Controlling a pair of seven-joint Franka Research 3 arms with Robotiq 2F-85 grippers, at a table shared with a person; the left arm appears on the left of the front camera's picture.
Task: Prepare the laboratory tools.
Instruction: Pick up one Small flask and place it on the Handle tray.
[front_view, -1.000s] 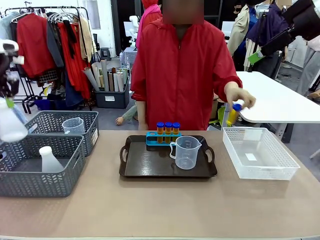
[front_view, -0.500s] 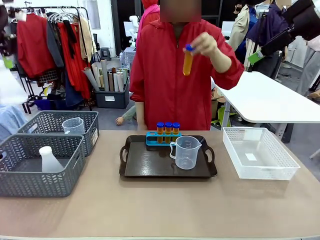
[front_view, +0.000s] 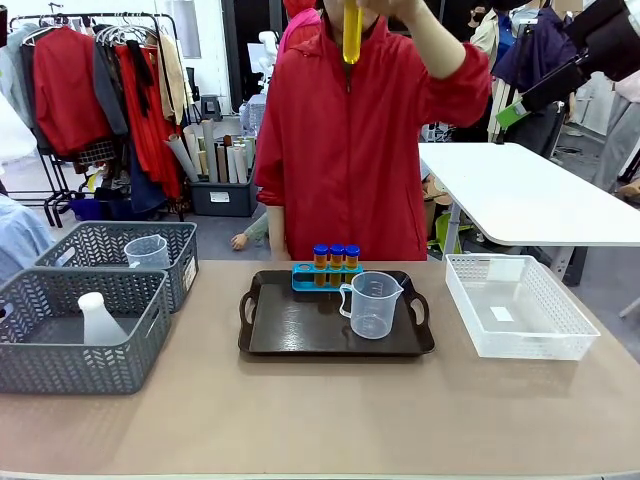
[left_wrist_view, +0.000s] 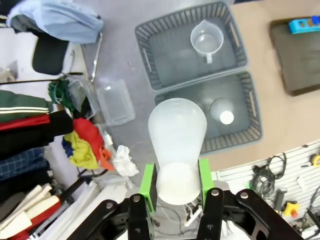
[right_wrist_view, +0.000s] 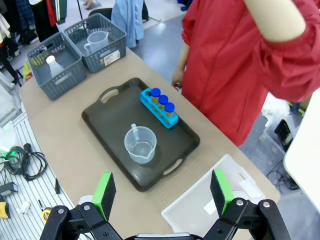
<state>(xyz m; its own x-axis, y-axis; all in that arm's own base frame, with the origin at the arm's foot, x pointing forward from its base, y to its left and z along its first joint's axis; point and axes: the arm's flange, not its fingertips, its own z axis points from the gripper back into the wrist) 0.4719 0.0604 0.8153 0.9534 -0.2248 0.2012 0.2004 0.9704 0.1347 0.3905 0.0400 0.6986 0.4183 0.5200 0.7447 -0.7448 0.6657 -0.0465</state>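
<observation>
In the left wrist view my left gripper (left_wrist_view: 176, 181) is shut on a translucent white conical flask (left_wrist_view: 177, 140), held high beside the table; the flask shows as a pale blur (front_view: 10, 130) at the front view's left edge. A dark tray (front_view: 300, 335) carries a clear measuring beaker (front_view: 372, 303) and a blue rack (front_view: 305, 277) with three orange blue-capped tubes (front_view: 336, 256). The person holds another orange tube (front_view: 351, 35) up near head height. My right gripper (right_wrist_view: 162, 192) hangs open high to the right of the tray (right_wrist_view: 107, 117), nothing between its fingers.
Two grey baskets stand at the table's left: the near one (front_view: 60, 360) holds a second flask (front_view: 98, 320), the far one (front_view: 95, 240) a second beaker (front_view: 147, 250). An empty white basket (front_view: 520, 345) sits right of the tray. Bare tabletop runs along the front.
The person raised the orange tube from beside the white basket to above shoulder height. My left gripper carried the flask upward along the left edge.
</observation>
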